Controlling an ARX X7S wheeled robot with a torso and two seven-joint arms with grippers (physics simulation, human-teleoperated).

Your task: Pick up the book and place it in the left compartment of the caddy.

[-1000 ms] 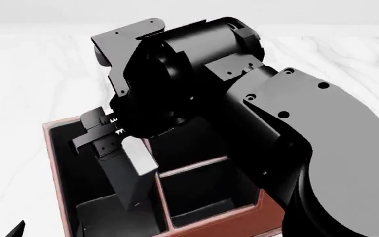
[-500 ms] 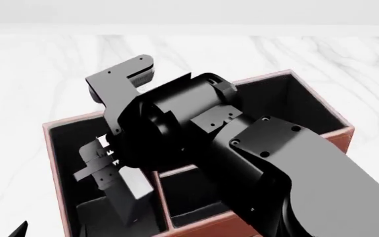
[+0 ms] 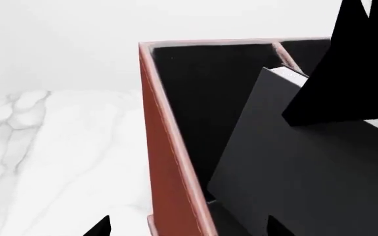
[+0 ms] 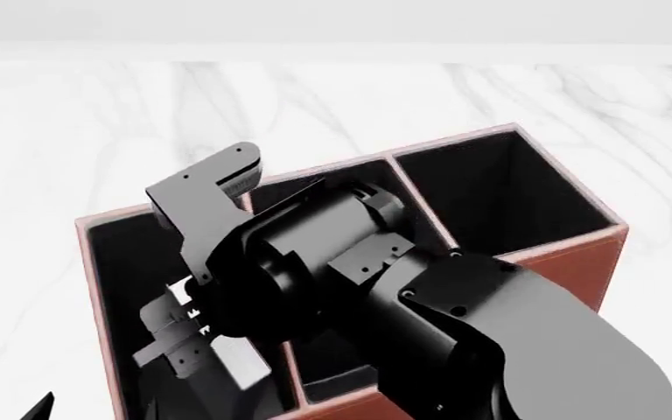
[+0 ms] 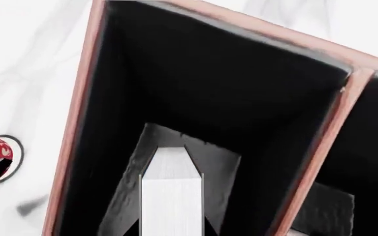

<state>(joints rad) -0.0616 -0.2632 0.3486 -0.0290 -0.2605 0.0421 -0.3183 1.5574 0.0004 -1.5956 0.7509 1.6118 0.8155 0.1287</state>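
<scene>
White marble bench (image 4: 67,131) frames the right pincer (image 4: 185,337), clamped on a stiff, weighty-looking book (image 3: 307,167) by its upper edge, inside the caddy (image 4: 581,245)'s left compartment (image 5: 208,88); left pincer's opening indiscernible.

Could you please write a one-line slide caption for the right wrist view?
Right end effector holds the book, white page edges up, inside the caddy's left compartment.

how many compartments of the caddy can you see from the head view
4: the left compartment with the book going in, two middle bays partly behind the arm, and the end bay at right. More may be hidden by the arm.
</scene>
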